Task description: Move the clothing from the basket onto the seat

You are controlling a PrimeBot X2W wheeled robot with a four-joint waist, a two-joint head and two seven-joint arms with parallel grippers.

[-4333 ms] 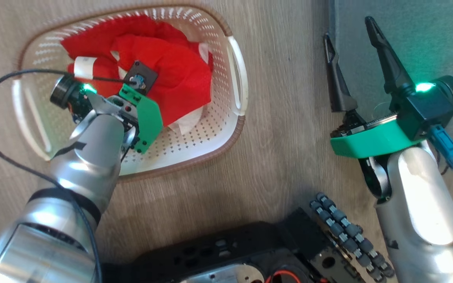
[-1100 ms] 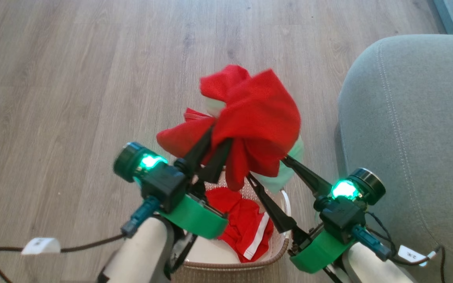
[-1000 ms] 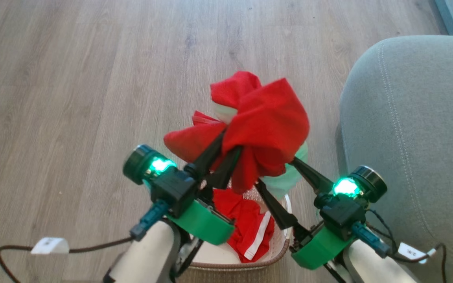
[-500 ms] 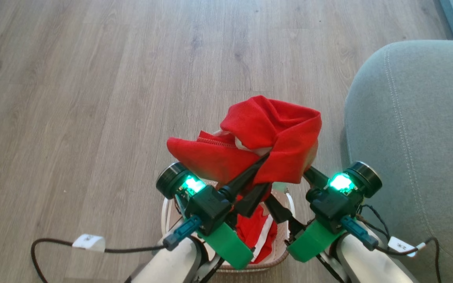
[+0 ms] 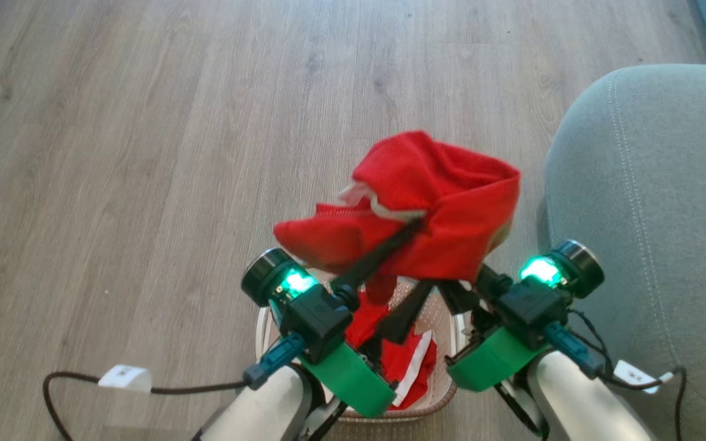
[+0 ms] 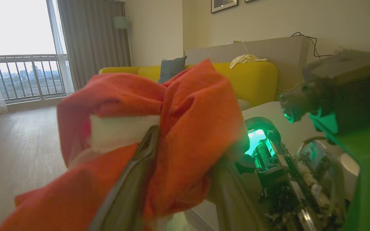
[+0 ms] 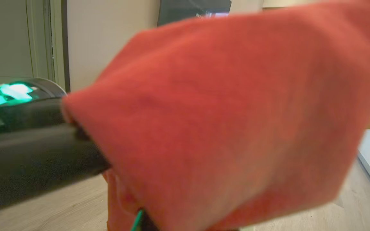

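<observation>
Centre frame on the head view, one red garment point(image 5: 432, 208) hangs bunched above the basket point(image 5: 262, 324), held by my right gripper as the left one opens. Its long axis runs from lower left to upper right, the higher end pointing toward the seat point(image 5: 653, 214); a white band shows near its left-middle. On the left wrist view the same garment point(image 6: 178, 122) lies across both fingers of the left gripper point(image 6: 188, 150), white band to the left. Those jaws stand parted, the cloth riding mostly on the upper finger.

My right gripper point(image 5: 466, 288) sits at the garment's lower right edge, fingertips buried in the folds. I cannot tell how its jaws stand; the right wrist view gives me blurred red cloth point(image 7: 223, 115) close to the lens, with the left gripper's dark body at frame left.

A second garment point(image 5: 402, 361) lies in the basket at bottom centre, partly behind the left gripper, its white stripe slanting.

The seat fills the right side, its rounded edge just beyond the garment's right end, a strip of wood floor point(image 5: 144, 153) between them. A tagged cable point(image 5: 123, 378) trails at lower left.
</observation>
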